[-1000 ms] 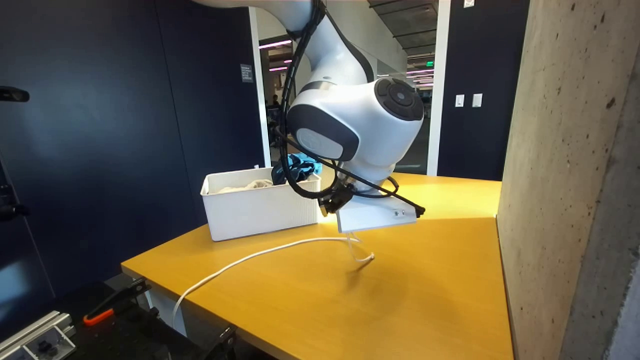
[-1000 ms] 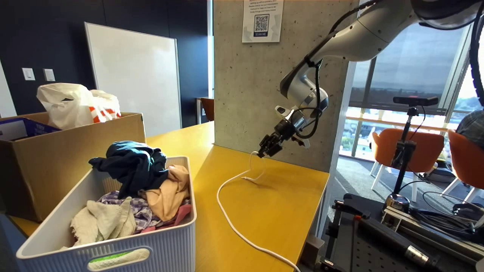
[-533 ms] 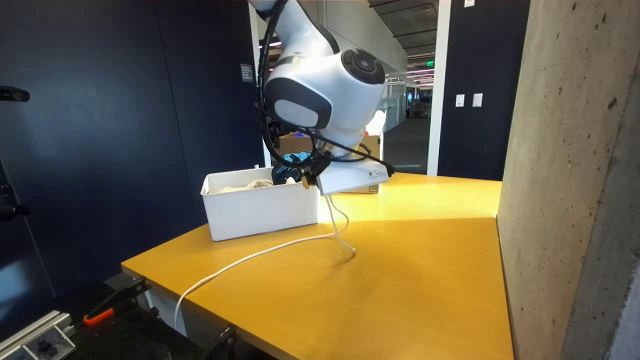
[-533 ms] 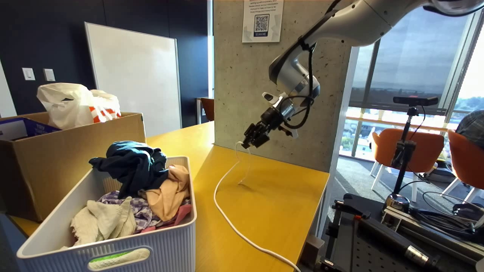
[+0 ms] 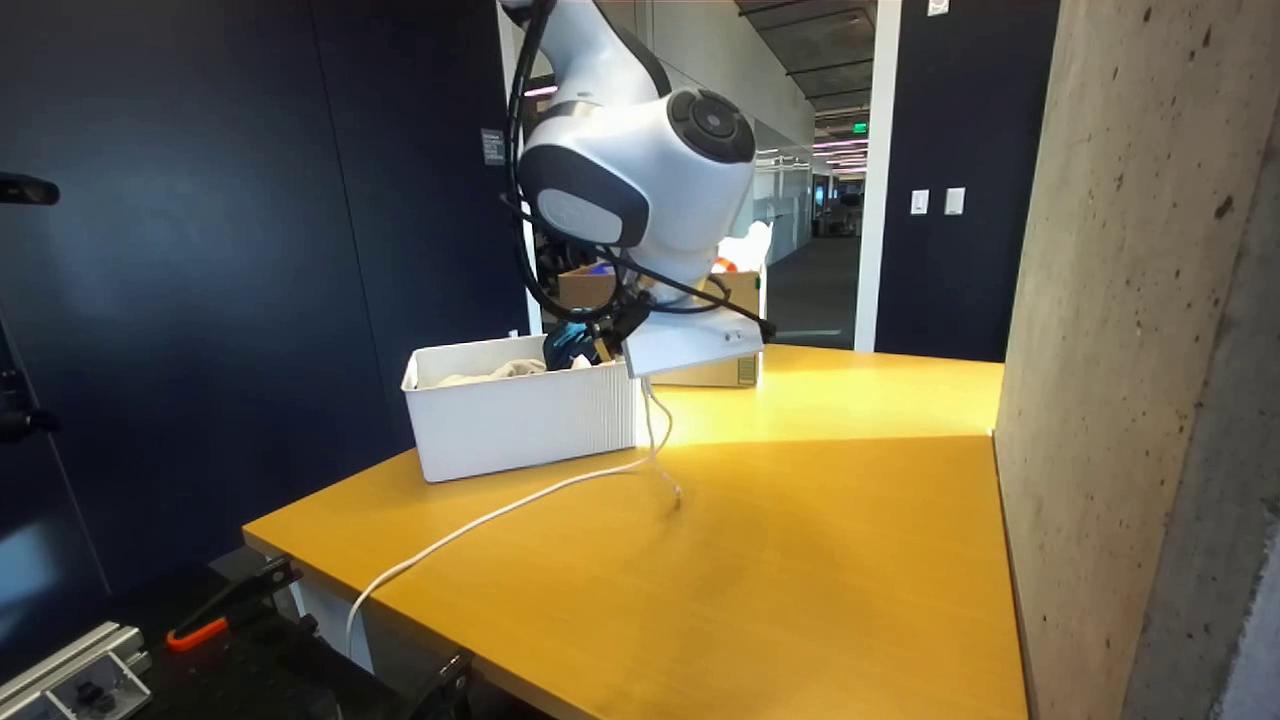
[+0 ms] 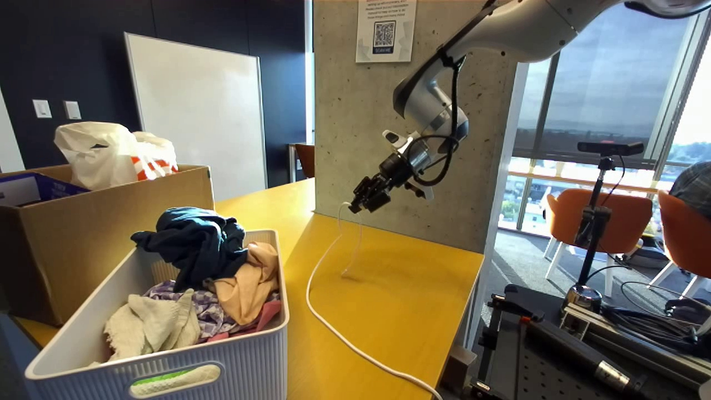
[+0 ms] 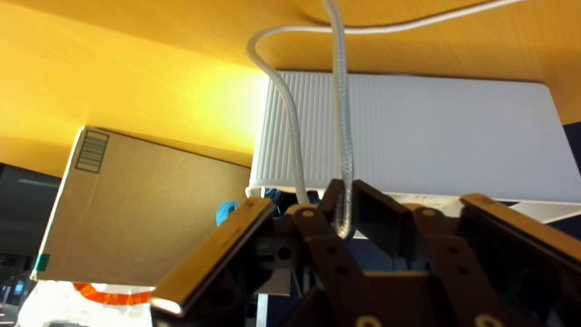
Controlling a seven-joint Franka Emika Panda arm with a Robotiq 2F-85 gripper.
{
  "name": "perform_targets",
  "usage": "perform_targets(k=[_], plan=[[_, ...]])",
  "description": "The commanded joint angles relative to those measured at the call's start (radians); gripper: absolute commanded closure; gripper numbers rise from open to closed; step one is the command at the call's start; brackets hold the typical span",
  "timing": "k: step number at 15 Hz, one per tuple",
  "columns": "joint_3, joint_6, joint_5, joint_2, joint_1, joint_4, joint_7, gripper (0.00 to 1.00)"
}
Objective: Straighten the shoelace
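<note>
My gripper point(image 7: 346, 193) is clamped on the shoelace point(image 5: 500, 512) near one end; I hold it raised above the yellow table point(image 5: 820, 600). A short tail hangs from my grip, tip near the table, contact unclear. The long run curves past the white bin point(image 5: 520, 425) and over the edge. My guess: I grip near the end so that a pull can draw that curve straight.

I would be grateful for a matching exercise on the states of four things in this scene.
1. black two-fingered gripper
2. thin white braided shoelace
3. white ribbed plastic bin
4. brown cardboard box

A. contains crumpled cloths
B. grips the shoelace
C. white plastic bag shows above its rim
D. partly hangs off the yellow tabletop

Pairs: 1-B; 2-D; 3-A; 4-C
</note>
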Motion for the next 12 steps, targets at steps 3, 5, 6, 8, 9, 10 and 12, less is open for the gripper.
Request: perform_targets(k=[3, 5, 6, 8, 9, 10, 12], plan=[[-0.061, -0.039, 0.111, 0.105, -0.075, 0.009, -0.097, 0.97], [-0.087, -0.074, 0.115, 0.131, -0.103, 0.024, -0.081, 0.97], [-0.106, -0.055, 0.105, 0.144, -0.099, 0.036, -0.053, 0.97], [-0.142, 0.021, 0.064, 0.153, -0.065, 0.056, 0.018, 0.97], [-0.157, 0.084, 0.050, 0.154, -0.038, 0.061, 0.061, 0.97], [-0.164, 0.148, 0.040, 0.154, -0.014, 0.068, 0.107, 0.97], [-0.172, 0.226, -0.046, 0.150, 0.034, 0.073, 0.226, 0.97]])
